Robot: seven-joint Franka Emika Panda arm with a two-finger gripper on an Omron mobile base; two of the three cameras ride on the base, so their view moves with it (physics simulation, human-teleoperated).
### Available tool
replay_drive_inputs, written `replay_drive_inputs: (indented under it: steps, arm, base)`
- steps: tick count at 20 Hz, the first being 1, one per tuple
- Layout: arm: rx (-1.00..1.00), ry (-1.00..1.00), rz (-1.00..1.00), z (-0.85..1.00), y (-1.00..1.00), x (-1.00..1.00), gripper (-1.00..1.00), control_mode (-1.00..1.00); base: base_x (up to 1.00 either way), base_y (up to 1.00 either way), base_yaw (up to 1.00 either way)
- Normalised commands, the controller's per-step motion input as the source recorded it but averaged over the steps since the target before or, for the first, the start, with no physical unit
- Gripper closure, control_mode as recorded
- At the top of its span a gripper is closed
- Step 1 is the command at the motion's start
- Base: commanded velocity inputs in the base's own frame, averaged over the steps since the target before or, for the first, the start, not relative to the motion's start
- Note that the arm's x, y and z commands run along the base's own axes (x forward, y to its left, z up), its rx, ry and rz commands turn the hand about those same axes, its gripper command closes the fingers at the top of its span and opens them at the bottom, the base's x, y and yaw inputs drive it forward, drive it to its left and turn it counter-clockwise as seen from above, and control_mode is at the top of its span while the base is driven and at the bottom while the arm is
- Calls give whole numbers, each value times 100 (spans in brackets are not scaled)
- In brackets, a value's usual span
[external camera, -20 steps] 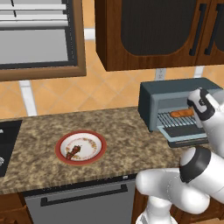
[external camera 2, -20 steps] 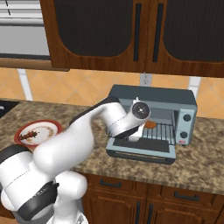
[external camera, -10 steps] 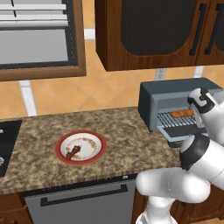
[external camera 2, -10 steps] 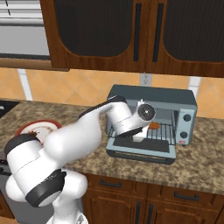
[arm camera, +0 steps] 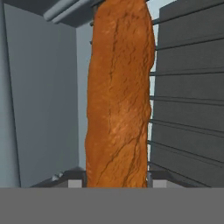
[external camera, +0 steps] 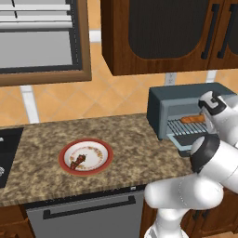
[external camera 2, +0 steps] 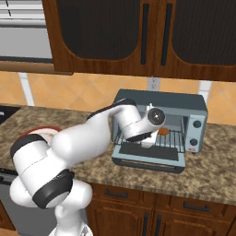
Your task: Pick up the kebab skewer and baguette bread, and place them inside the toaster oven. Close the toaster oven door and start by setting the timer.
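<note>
Granite desk (external camera: 125, 139): gripper (arm camera: 116, 183) clenched on baguette bread (arm camera: 119, 94) inside toaster oven (external camera 2: 159, 126); next release, then fetch kebab skewer (external camera: 77, 161).

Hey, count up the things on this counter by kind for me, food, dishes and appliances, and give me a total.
Food: 2, the kebab skewer and the baguette bread.
Dishes: 1, the plate.
Appliances: 1, the toaster oven.
Total: 4
</note>
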Motion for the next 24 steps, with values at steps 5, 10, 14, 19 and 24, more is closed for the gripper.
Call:
replay_drive_inputs:
  steps: [5,10,14,19,24]
  arm:
    - [1,0,0,-16,0,23,100,-100]
    - [0,0,0,-25,0,6,100,-100]
    - [0,0,0,-24,0,0,100,-100]
    - [0,0,0,-2,0,6,100,-100]
    - [0,0,0,0,0,9,100,-100]
  base:
    - [0,0,0]
    - [0,0,0]
    - [0,0,0]
    - [0,0,0]
    - [0,0,0]
